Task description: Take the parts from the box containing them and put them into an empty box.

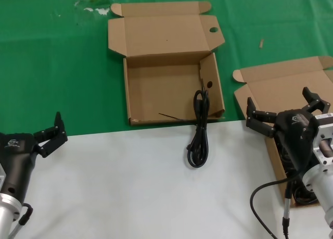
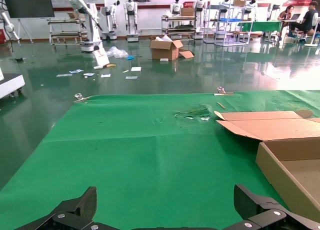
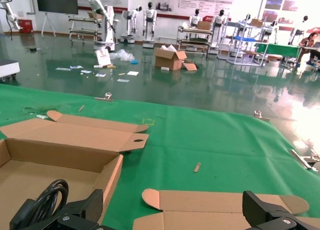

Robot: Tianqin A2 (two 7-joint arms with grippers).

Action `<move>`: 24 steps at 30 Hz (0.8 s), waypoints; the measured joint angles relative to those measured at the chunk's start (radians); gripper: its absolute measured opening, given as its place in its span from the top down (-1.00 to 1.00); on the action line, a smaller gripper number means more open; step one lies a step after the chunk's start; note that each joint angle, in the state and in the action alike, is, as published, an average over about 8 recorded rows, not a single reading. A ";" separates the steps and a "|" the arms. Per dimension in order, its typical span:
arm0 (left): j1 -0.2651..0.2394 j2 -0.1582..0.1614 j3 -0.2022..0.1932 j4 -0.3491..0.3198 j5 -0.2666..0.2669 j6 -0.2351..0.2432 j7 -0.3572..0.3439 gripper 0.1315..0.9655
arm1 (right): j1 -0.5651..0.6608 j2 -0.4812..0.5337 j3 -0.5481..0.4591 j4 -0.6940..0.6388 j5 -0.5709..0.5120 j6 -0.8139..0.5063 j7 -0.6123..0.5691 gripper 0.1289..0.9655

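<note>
A black cable bundle point(image 1: 199, 129) hangs over the front wall of the box with the round holes point(image 1: 171, 90) at the middle back; half of it lies on the white surface. Its upper loop shows in the right wrist view point(image 3: 42, 202). The box holding the parts point(image 1: 270, 85) stands at the right under my right arm; more black cable point(image 1: 304, 195) shows inside it. My right gripper point(image 1: 281, 106) is open and empty above that box's lid point(image 3: 225, 210). My left gripper point(image 1: 52, 130) is open and empty at the left, over the green cloth's edge.
A green cloth point(image 1: 52, 67) covers the far half of the table, a white surface point(image 1: 130, 197) the near half. My own thick black wire point(image 1: 268, 202) loops at the front right. Small scraps point(image 1: 261, 42) lie on the cloth.
</note>
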 joint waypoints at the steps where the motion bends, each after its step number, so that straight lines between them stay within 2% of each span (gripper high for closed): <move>1: 0.000 0.000 0.000 0.000 0.000 0.000 0.000 -1.00 | 0.000 0.000 0.000 0.000 0.000 0.000 0.000 -1.00; 24: 0.000 0.000 0.000 0.000 0.000 0.000 0.000 -1.00 | 0.000 0.000 0.000 0.000 0.000 0.000 0.000 -1.00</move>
